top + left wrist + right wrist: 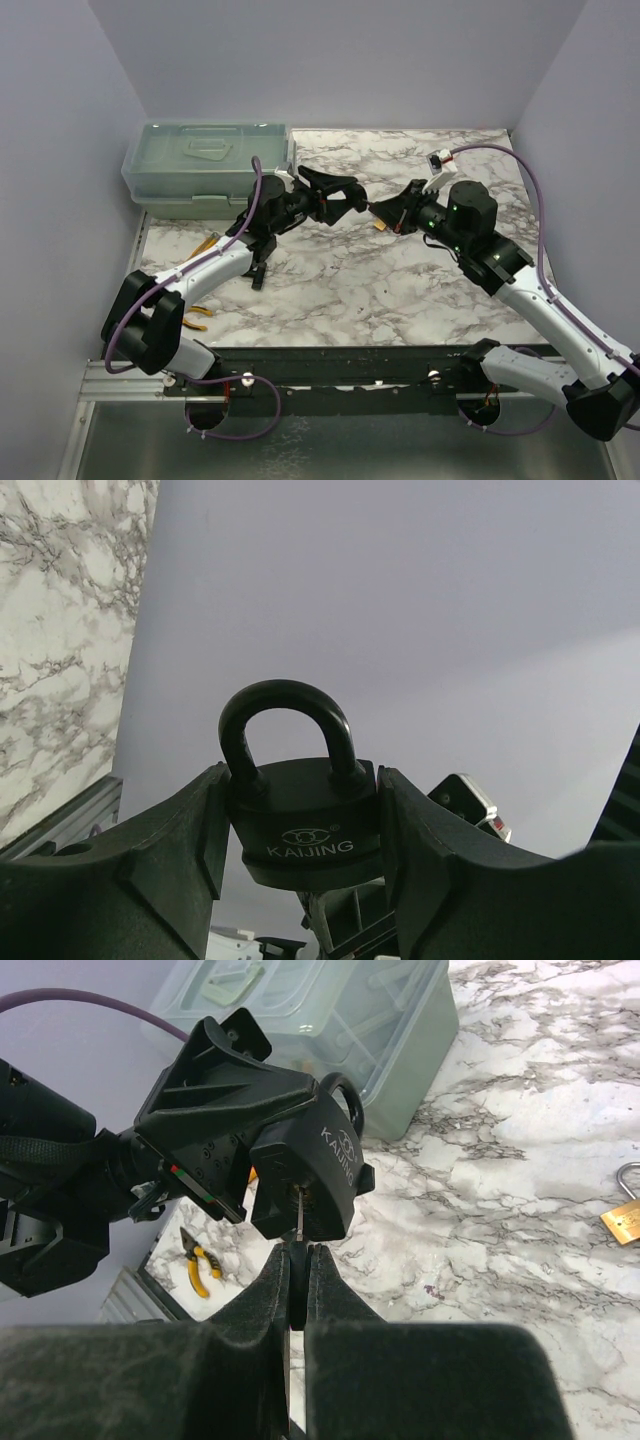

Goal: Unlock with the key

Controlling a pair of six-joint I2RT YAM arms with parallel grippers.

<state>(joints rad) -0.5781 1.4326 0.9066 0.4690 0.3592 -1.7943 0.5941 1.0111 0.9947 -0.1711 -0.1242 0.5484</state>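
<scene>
The left gripper (338, 197), on the left of the black padlock (300, 825), clamps its half-spread fingers on the lock's flanks, with the shackle pointing away from the right arm and the keyway face toward it. Just right of the padlock the key (299, 1215) lies with its thin blade in line with the keyway, tip touching or barely inside it, its head pinched in the closed right gripper (297, 1260). The right arm is nearer; I judge a straight push along the blade, then a twist.
</scene>
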